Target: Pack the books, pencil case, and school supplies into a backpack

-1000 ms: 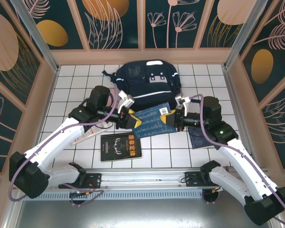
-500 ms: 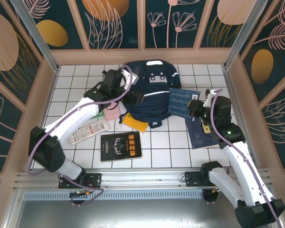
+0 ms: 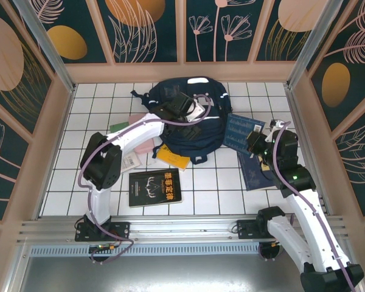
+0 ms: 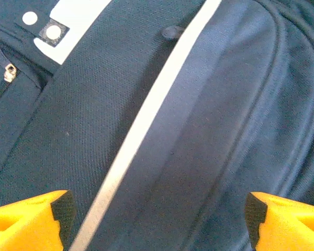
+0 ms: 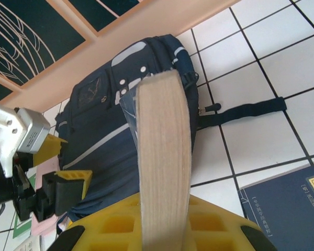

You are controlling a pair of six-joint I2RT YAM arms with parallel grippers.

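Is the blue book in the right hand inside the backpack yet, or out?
Out. The right hand grips the blue book beside the backpack, outside it.

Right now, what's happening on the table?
The left gripper hangs open over the navy backpack, holding nothing. The right gripper is shut on a blue book beside the backpack's right side. A black book, an orange-yellow book and another blue book lie on the tiles, unpacked.

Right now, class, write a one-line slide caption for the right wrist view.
Right gripper grips a book edge-on; beyond it, the open left gripper is at the backpack.
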